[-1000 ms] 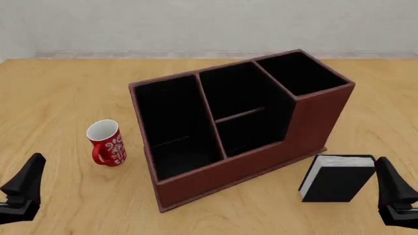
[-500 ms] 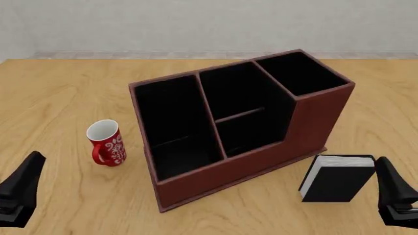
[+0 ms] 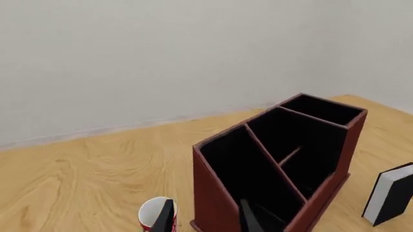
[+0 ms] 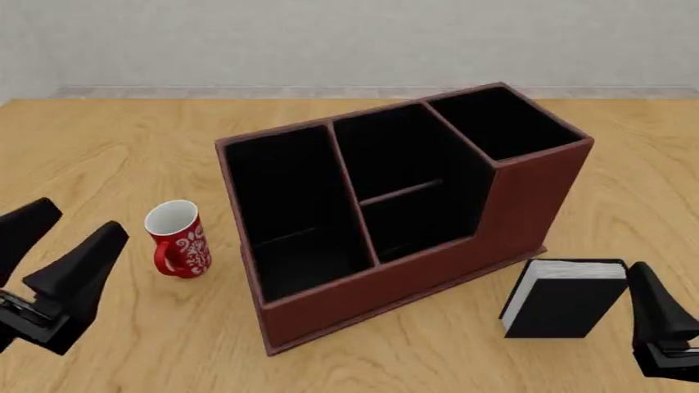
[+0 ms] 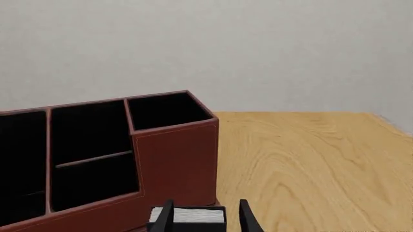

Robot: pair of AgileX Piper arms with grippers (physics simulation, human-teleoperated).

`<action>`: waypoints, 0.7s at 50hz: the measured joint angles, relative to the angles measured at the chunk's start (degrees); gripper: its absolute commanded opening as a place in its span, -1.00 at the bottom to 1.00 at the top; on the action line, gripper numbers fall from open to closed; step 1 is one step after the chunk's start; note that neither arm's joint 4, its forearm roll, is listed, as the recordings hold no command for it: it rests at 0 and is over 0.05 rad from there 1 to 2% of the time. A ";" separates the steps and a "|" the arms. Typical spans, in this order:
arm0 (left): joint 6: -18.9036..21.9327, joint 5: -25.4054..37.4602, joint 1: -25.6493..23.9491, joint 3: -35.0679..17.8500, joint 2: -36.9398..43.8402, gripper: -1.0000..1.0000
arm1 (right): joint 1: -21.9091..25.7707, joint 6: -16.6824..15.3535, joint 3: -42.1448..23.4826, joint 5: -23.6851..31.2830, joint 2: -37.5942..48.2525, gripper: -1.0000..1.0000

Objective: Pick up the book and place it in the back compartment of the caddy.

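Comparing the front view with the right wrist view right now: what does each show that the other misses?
Only the front view shows the red mug standing left of the caddy, the left tool with its fingers spread, and the caddy's far-left cells. It also shows the whole book, standing upright near the caddy's right front corner.

Only the right wrist view shows the book's white page edges framed between the right tool fingers, plus the bare table beyond.

Both show the caddy's tall end cell, the divided middle cell, the book and the right tool.

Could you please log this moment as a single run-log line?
book upright on table, ungrasped | caddy holds nothing visible | left gripper open near mug | right gripper open at book
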 measured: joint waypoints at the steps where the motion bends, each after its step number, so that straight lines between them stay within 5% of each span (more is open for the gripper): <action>1: 0.15 -0.73 -0.73 -0.17 1.07 1.00 | 0.00 0.05 0.01 -0.03 0.06 1.00; 35: 1.40 -16.48 -15.29 -6.54 26.67 1.00 | 0.01 0.04 0.01 -0.07 0.07 1.00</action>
